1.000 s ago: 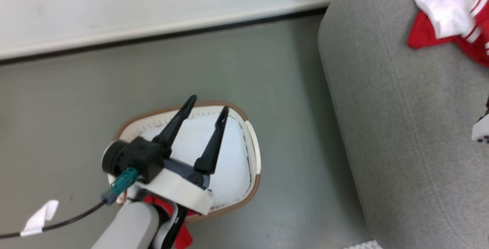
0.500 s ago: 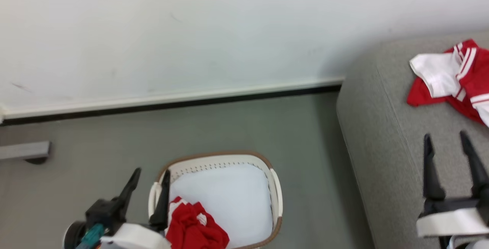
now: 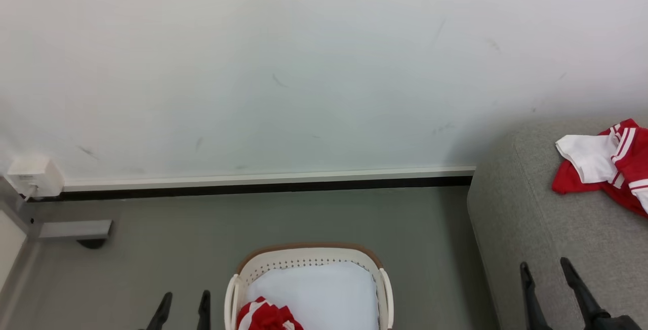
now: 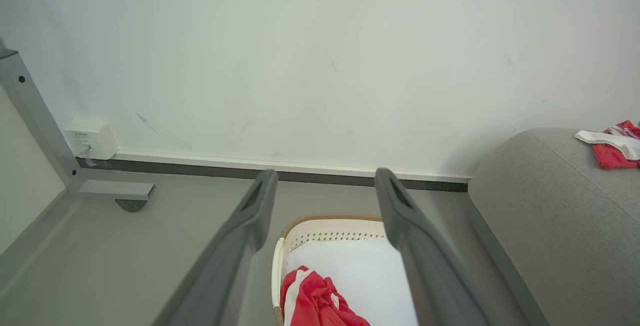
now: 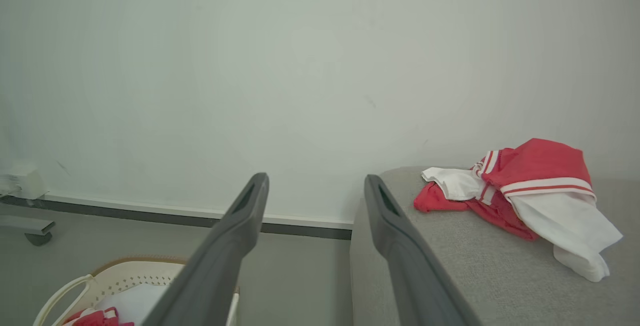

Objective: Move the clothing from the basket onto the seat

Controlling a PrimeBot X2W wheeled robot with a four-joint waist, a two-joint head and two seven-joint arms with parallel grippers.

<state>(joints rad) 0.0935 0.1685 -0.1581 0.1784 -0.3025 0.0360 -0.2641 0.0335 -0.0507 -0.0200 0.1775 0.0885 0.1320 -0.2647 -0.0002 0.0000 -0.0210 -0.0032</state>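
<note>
Two clothing heaps [image 5: 535,166], one in basket [image 3: 309,255], one on seat [image 3: 526,229] — whole in right wrist view, cropped in head view — open floor [image 3: 430,249] between, both jaws spread, empty.

Scuffed white wall [image 3: 304,67], grey floor [image 3: 324,218], perhaps a socket [image 3: 34,175]

Coarse woven grey seat [image 3: 526,218], perforated plastic basket [image 3: 309,259], soft clothing [image 5: 525,186]
</note>
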